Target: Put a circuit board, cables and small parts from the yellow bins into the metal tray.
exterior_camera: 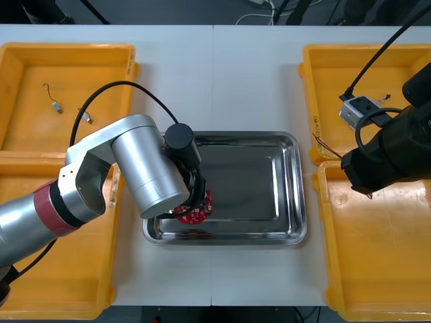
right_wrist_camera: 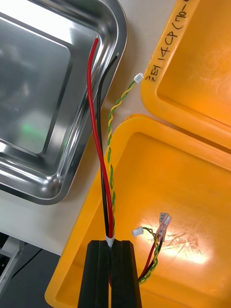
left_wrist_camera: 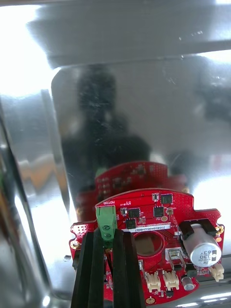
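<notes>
My left gripper (left_wrist_camera: 109, 240) pinches the round red circuit board (left_wrist_camera: 159, 216) inside the metal tray (exterior_camera: 296, 202). My right gripper (right_wrist_camera: 111, 246) grips red, black and yellow cables (right_wrist_camera: 98, 144) just beside the tray. The small metal parts are not in the tray yet

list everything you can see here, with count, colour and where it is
yellow plastic bins: 4, yellow, two at each side of the table
light table: 1, whitish, under everything
shiny metal tray: 1, silver, between the bins
round red circuit board: 1, red, held over the tray's near left corner
cable bundle of red, black and twisted yellow-green wires: 1, runs from the near right bin up to the tray's rim
small metal parts on thin dark wires: 2, grey, far left bin
left claw: 1, black, shut on the circuit board
right claw: 1, black, shut on the cable bundle over the near right bin
</notes>
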